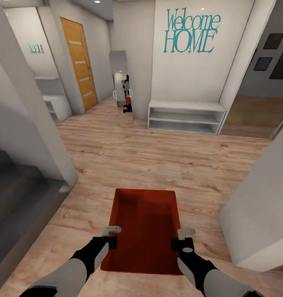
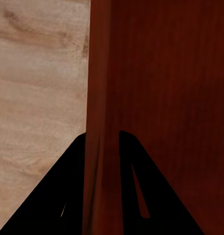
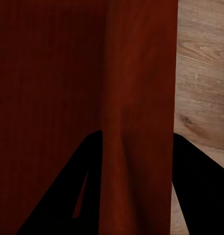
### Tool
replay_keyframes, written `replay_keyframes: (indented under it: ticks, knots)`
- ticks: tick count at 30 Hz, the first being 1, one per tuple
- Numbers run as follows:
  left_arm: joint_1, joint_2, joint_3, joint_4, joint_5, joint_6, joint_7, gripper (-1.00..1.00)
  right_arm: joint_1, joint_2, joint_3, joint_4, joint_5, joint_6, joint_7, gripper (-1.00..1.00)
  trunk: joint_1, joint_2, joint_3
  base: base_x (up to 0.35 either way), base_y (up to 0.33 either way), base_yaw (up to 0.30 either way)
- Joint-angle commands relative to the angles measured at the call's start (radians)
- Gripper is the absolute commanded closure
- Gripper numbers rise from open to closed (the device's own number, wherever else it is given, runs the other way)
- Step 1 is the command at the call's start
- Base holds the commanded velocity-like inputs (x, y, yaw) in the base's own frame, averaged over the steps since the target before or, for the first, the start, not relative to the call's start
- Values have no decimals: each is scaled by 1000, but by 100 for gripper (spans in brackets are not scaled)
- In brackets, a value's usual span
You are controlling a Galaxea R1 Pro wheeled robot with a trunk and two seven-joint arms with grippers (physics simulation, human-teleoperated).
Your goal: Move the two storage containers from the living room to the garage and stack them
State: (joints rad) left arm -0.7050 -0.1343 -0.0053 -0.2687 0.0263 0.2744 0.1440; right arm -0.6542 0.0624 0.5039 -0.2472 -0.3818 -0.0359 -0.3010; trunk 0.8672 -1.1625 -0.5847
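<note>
Carrying one orange-red container out in front of the body, held level above the light wood-plank floor, long side pointing ahead.

Left gripper clamping the container's left wall near the near end; in the left wrist view, one dark finger sitting outside the wall and the other inside, closed tight on it, left gripper straddling the rim.

Right gripper doing the same on the right wall; in the right wrist view, wall pinched between the two dark fingers, right gripper closed on it, plank floor showing just outside.

Facing a hallway: white wall ahead bearing teal "Welcome HOME" lettering, low white shelf bench right under it. Standing mirror against the corner left of the bench, catching a small reflection of me with the container. Orange-wood door with four pale horizontal slits further left, shut. Grey steps rising at far left. White wall corner close on the right. Dark frames hanging on the far right wall.
</note>
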Motion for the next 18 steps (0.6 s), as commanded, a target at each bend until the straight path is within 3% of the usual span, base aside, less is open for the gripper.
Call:
replay_keyframes:
  ticks: [1, 15, 18]
  knots:
    - [-1, 1, -8, -5, -23, 8, 11, 100, -1, -1, 19, 22, -22, -4, -7, 100, 1, -1, -1, 323, 0, 0]
    - [-1, 2, -8, -6, -23, 9, 11, 100, -1, -1, 18, 22, -23, -4, -7, 100, 1, -1, -1, 323, 0, 0]
    - [-1, 2, -8, -7, -23, 9, 11, 100, -1, -1, 18, 22, -23, -4, -6, 100, 1, -1, -1, 323, 0, 150]
